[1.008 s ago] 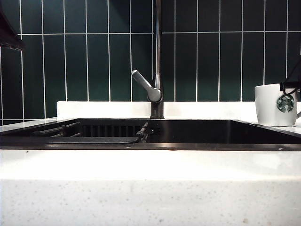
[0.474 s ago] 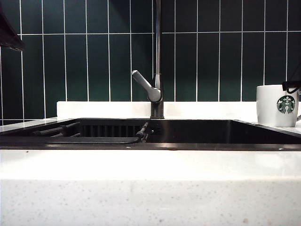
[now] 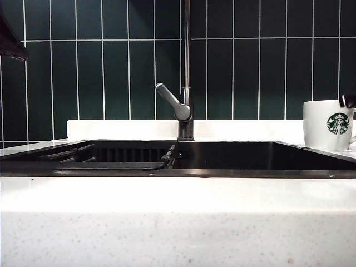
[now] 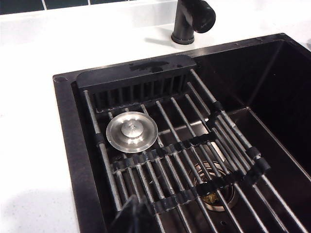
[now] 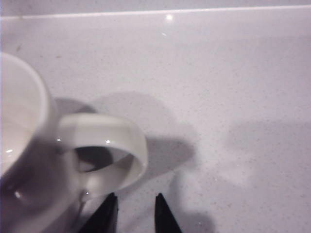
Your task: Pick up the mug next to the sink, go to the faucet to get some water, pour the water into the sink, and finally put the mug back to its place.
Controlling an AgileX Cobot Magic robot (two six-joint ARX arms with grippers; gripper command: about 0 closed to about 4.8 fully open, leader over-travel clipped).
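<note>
Standing on the desk (image 3: 178, 194) at the far right, one mug (image 3: 327, 124) sits beside one sink (image 3: 222, 156) and one faucet (image 3: 186, 67). The left hand (image 4: 130, 216), clamped shut and empty, hangs over the sink. The right hand (image 5: 132, 213) hovers partly open, empty, just beside the handle (image 5: 104, 155). Ceramic looks stiff, smooth, breakable; grip the handle.

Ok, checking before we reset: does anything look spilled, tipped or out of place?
Nothing stands out. The mug stands upright on the counter right of the sink; no spill shows. The right end effector, jaws apart, sits beside its handle. The left end effector is shut above the sink rack.
</note>
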